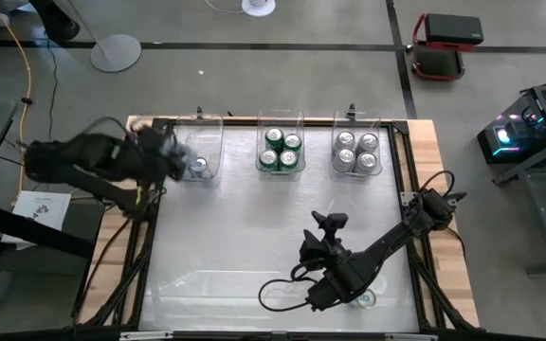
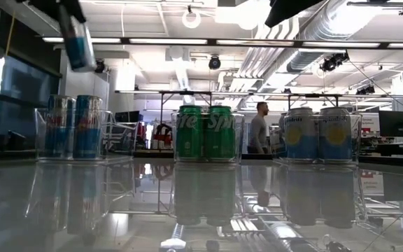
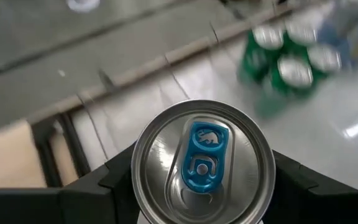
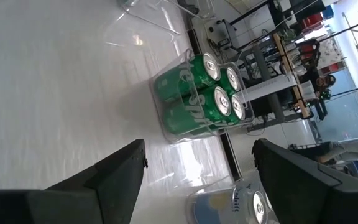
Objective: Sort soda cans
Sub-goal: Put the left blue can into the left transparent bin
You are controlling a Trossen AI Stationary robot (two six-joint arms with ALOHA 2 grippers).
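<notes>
- One can (image 3: 202, 163), silver top with a blue tab, sat clamped between the left fingers (image 3: 120, 177), held up over the left bin (image 1: 200, 156) at the desk's (image 1: 254, 256) far edge.
- I'd lower it dead straight into the free spot beside the blue cans (image 2: 74, 126) already in there, keep it upright, and only let go once it's seated.
- Left arm reached in from the desk's left side, wrist slanting down.
- Right fingers (image 4: 197, 168) hung wide open and empty, well above the middle of the desk, facing the green cans (image 4: 202, 93).
</notes>
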